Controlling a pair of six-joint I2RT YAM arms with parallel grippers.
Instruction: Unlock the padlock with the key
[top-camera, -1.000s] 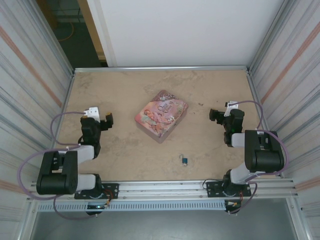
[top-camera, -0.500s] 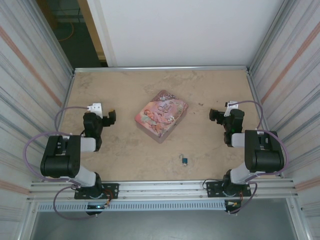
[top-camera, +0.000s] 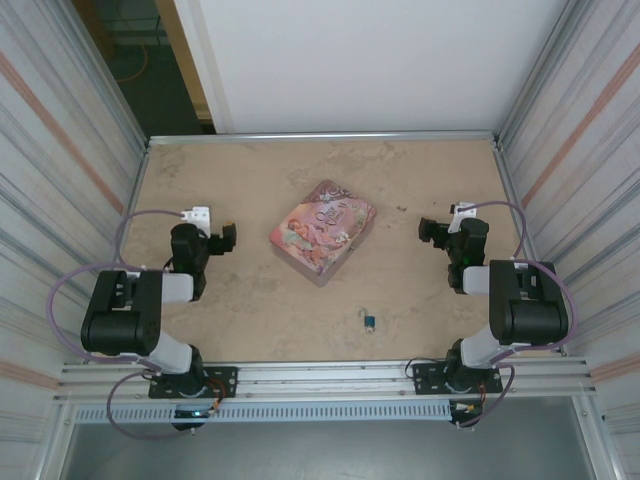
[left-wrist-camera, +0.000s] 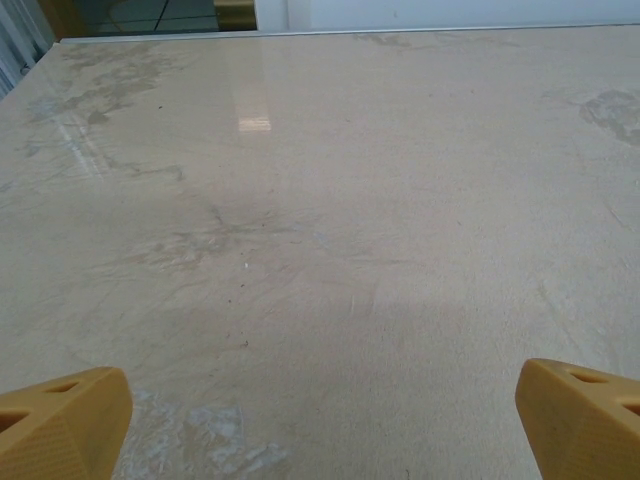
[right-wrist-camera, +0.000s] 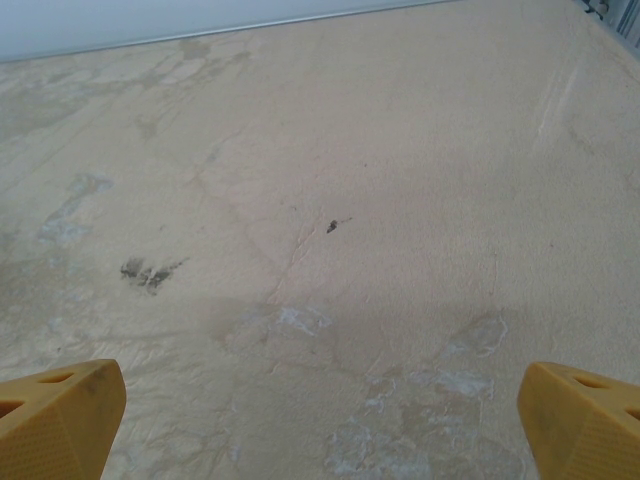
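Your left gripper (top-camera: 222, 238) is hovering over the left part of the table (top-camera: 260, 170), its fingers spread wide and grasping nothing. In the left wrist view the yellow fingertips (left-wrist-camera: 62, 422) are sitting at the two bottom corners with bare, scuffed tabletop between them. Your right gripper (top-camera: 428, 230) is hanging over the right part of the table, likewise released and empty. In the right wrist view its yellow fingertips (right-wrist-camera: 58, 415) are framing stained tabletop with a small dark fleck (right-wrist-camera: 331, 226) on it. Between the two grippers, near the middle of the table, the pink illustrated tin (top-camera: 322, 231) is lying flat, turned at an angle to the table edges. Its lid is facing up and looking closed, so you cannot tell what is inside it. The padlock (top-camera: 370, 321) is lying on the bare table, outside the tin, closer to the near edge and a little right of centre. It is apart from the tin and well apart from both grippers, with its bluish body nearest you and a silvery bit showing at its far end. The key is too small here to tell apart from the padlock, so you cannot say where it is lying.
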